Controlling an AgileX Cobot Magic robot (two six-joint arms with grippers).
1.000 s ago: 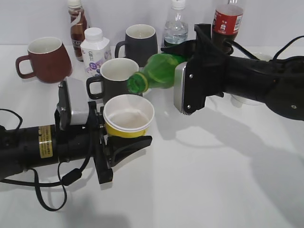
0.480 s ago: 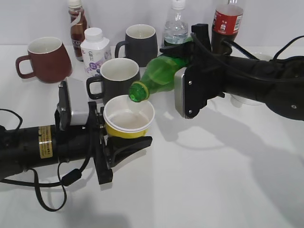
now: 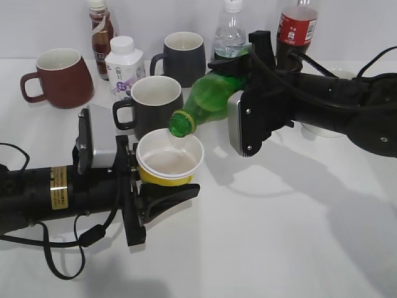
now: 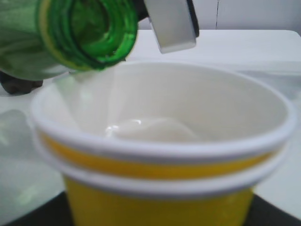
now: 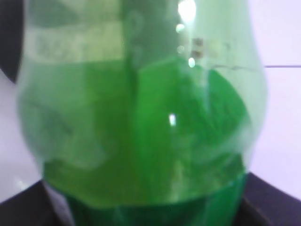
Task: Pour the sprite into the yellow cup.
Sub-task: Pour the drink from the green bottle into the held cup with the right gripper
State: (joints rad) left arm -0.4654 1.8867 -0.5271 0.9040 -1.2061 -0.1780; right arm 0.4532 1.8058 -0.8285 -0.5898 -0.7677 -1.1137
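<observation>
My left gripper [image 3: 162, 186] is shut on the yellow cup [image 3: 169, 162] and holds it up off the table. The cup fills the left wrist view [image 4: 160, 155], white inside, with a little clear liquid at its bottom. My right gripper [image 3: 239, 93] is shut on the sprite [image 3: 208, 99], a green bottle tilted neck-down to the left. Its open mouth [image 4: 87, 30] hangs just over the cup's far rim. The bottle's green body fills the right wrist view [image 5: 141, 122] and hides the fingers.
Behind the cup stand a dark grey mug [image 3: 151, 102], a second grey mug [image 3: 183, 57], a brown-red mug [image 3: 59, 77], a small white milk bottle [image 3: 124, 65], a brown drink bottle [image 3: 101, 31], a clear water bottle [image 3: 231, 34] and a cola bottle [image 3: 296, 28].
The sprite has tipped further down and its mouth has moved from above and beyond the cup to just over the rim. The left gripper has shifted the cup slightly right and down.
</observation>
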